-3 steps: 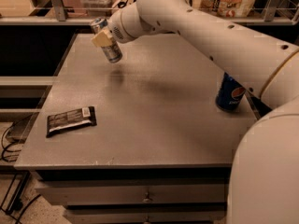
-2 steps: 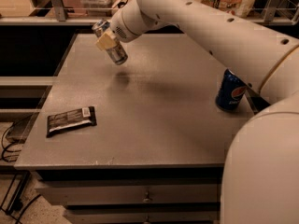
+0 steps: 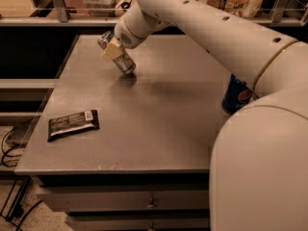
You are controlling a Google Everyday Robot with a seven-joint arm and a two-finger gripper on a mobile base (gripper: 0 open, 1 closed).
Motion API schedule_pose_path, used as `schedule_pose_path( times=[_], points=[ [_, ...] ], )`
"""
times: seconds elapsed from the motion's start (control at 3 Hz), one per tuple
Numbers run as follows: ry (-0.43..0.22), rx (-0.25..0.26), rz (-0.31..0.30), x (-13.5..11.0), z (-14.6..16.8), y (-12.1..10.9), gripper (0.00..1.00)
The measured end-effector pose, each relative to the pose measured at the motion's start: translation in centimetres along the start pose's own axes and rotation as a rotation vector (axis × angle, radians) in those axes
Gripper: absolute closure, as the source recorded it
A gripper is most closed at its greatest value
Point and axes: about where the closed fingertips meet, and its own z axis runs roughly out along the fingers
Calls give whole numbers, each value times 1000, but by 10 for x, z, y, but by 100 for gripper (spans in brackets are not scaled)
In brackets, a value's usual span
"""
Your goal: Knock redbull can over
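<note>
Dim, warm light fell from above. The gripper, opening at the tilted redbull can at the far left of the table, cast a small soft shadow just under the can, and a faint sheen lay across the grey tabletop. The white arm took the brightest light, while the recess beyond the table was black.

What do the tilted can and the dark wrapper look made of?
Redbull can, tilted at the gripper near the far-left corner of the table: seemingly thin metal, with a silvery sheen. Wrapper: probably glossy plastic film, judging by its crinkled highlights.
</note>
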Motion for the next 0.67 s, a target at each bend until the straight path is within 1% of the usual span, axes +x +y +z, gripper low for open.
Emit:
schedule_pose_path(
  times=[0.33,0.67],
  points=[
    [35,-39,-7,6,11,5,35],
    [37,-75,-6,6,20,9,13]
  ],
)
